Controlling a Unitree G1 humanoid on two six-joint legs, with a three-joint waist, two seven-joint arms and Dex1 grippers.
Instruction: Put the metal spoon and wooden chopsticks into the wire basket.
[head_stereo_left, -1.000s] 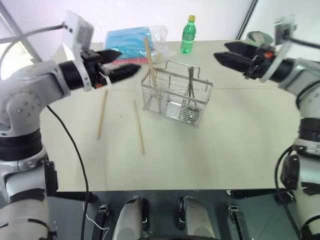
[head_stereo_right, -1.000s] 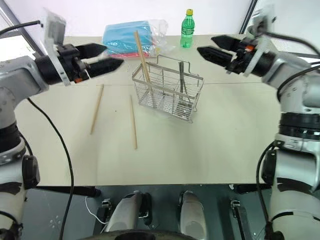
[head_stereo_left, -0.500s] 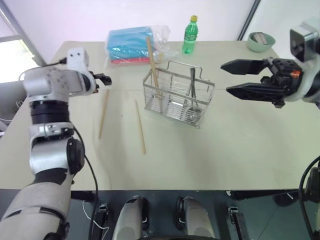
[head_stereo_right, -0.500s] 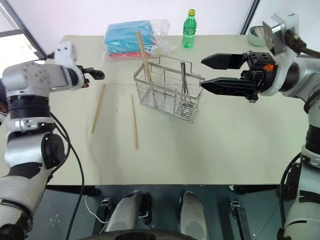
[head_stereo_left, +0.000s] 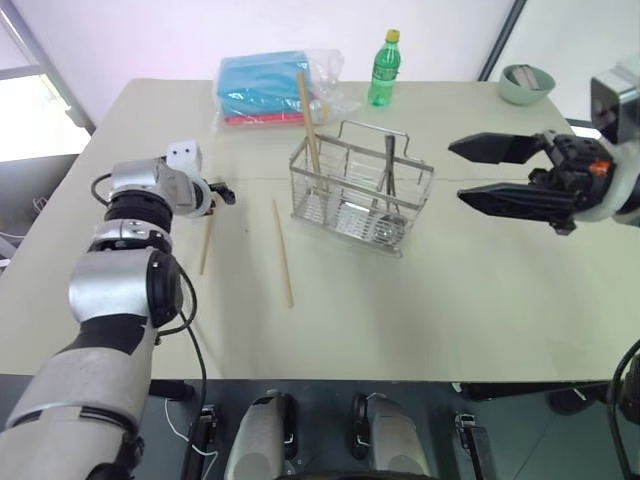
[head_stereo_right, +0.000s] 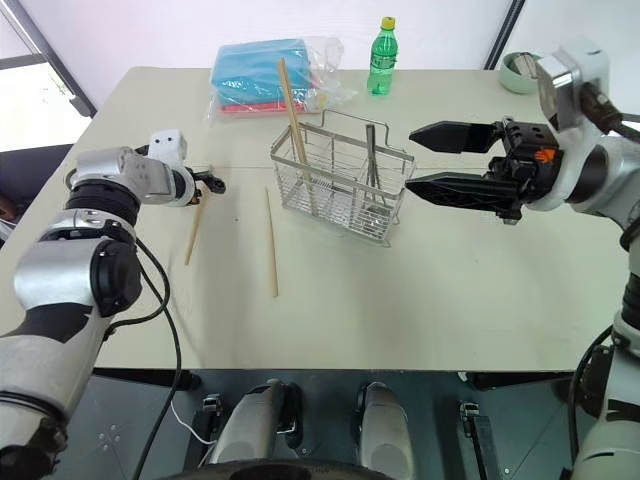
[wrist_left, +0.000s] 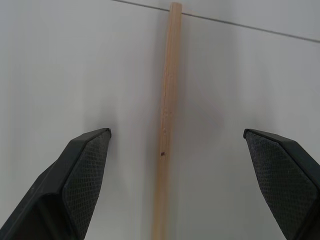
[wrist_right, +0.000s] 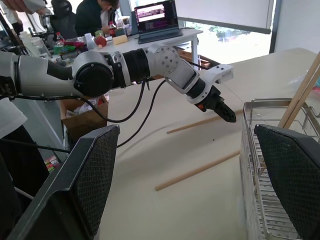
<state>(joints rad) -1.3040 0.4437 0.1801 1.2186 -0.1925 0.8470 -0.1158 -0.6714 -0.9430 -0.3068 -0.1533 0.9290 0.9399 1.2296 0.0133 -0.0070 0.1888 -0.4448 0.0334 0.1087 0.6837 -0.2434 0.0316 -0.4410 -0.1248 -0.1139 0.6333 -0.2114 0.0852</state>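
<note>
The wire basket (head_stereo_left: 360, 195) stands mid-table. Inside it the metal spoon (head_stereo_left: 389, 165) stands upright, bowl down. Two of the wooden chopsticks (head_stereo_left: 308, 115) lean in the basket's left compartment. Two more lie flat on the table to its left, one (head_stereo_left: 206, 245) further left and one (head_stereo_left: 283, 252) nearer the basket. My left gripper (head_stereo_left: 224, 193) is low over the far end of the leftmost chopstick (wrist_left: 167, 125), open, a finger (wrist_left: 87, 165) on each side and apart from it. My right gripper (head_stereo_left: 456, 170) hovers open to the right of the basket, pointing at it, holding nothing.
A green bottle (head_stereo_left: 381, 68) and a blue packet in a plastic bag (head_stereo_left: 265, 85) sit at the table's far edge. A pale green bowl (head_stereo_left: 526, 83) is at the far right corner. The right wrist view shows people and a laptop desk (wrist_right: 155, 20) beyond the table.
My left arm has swung down and forward, from hovering beside the basket to low over the leftmost chopstick. My right gripper has drawn back a little. Both stay open.
</note>
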